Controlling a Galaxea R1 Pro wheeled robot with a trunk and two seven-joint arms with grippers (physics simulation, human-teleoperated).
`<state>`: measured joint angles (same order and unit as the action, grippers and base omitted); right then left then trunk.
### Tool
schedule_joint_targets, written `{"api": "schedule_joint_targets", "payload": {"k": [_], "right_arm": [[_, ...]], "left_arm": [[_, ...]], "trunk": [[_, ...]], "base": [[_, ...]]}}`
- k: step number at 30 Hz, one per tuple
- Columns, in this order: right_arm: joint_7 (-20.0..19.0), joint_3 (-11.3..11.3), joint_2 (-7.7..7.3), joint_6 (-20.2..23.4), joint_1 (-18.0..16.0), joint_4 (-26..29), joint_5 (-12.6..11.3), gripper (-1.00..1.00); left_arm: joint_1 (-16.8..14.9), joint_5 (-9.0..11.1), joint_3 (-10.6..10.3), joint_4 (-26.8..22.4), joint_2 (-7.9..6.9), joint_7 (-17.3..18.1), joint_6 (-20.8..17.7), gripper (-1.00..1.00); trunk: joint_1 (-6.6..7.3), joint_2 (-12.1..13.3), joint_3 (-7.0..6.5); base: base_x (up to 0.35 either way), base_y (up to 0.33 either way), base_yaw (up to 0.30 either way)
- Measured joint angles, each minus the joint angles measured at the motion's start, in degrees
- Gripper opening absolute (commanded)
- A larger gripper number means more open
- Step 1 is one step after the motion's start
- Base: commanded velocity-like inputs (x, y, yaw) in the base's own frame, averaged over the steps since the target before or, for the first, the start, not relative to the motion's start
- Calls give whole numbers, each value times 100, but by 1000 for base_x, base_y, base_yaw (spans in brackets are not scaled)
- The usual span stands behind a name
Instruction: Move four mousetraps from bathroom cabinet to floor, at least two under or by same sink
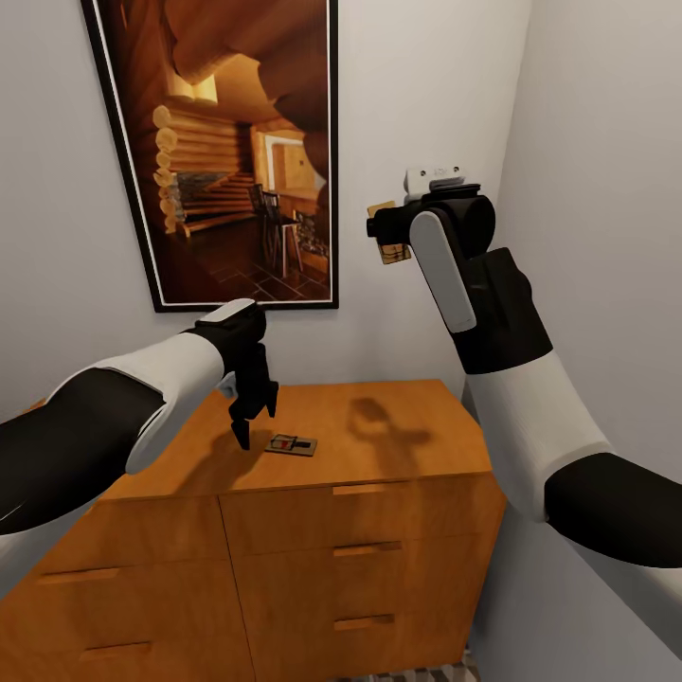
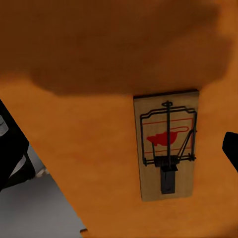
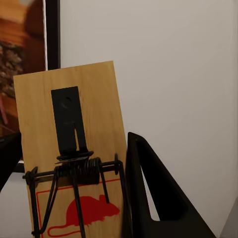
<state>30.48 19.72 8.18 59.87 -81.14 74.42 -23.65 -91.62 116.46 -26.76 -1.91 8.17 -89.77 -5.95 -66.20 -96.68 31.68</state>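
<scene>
Gripping a mousetrap (image 1: 388,248), the right tool (image 1: 384,227) is raised high in front of the pale wall, at about two o'clock in the head view, just right of the framed log-cabin picture (image 1: 237,142). The right wrist view shows this held mousetrap (image 3: 74,148) upright against a dark finger (image 3: 148,198), its tan board, black spring coil and red mouse print facing the camera, with the picture's dark frame (image 3: 52,32) behind it.

The left tool (image 1: 248,417) hangs point-down over the cabinet (image 1: 284,530) top, at about eight o'clock from the head view's centre. Its fingers are spread and hold nothing. Just beside it, towards three o'clock, a second mousetrap (image 1: 291,444) lies flat on the orange-brown top, apart from the fingertips. In the left wrist view this mousetrap (image 2: 167,144) lies flat on the wood with its wire bar and red print facing up, and one dark fingertip (image 2: 231,148) shows at the edge, clear of the board.

The cabinet's flat drawer fronts with slim bar handles (image 1: 365,547) face the robot below. A sliver of patterned bathroom floor (image 1: 417,673) shows at six o'clock.
</scene>
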Motion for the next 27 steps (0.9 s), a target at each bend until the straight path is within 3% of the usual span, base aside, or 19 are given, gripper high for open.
{"api": "schedule_joint_targets", "payload": {"k": [6,13,27], "right_arm": [[-5,0,0,0,0,0,0,-100],[-8,0,0,0,1,0,-2,-100],[-8,2,0,0,1,0,0,-100]], "left_arm": [[1,-2,0,-13,0,0,-3,100],[6,-7,0,-35,0,0,-4,100],[9,-1,5,-213,2,3,-4,100]], "trunk": [[0,0,0],[-153,-279,125],[-154,-281,126]], "base": [[0,0,0],[0,0,0],[0,0,0]]}}
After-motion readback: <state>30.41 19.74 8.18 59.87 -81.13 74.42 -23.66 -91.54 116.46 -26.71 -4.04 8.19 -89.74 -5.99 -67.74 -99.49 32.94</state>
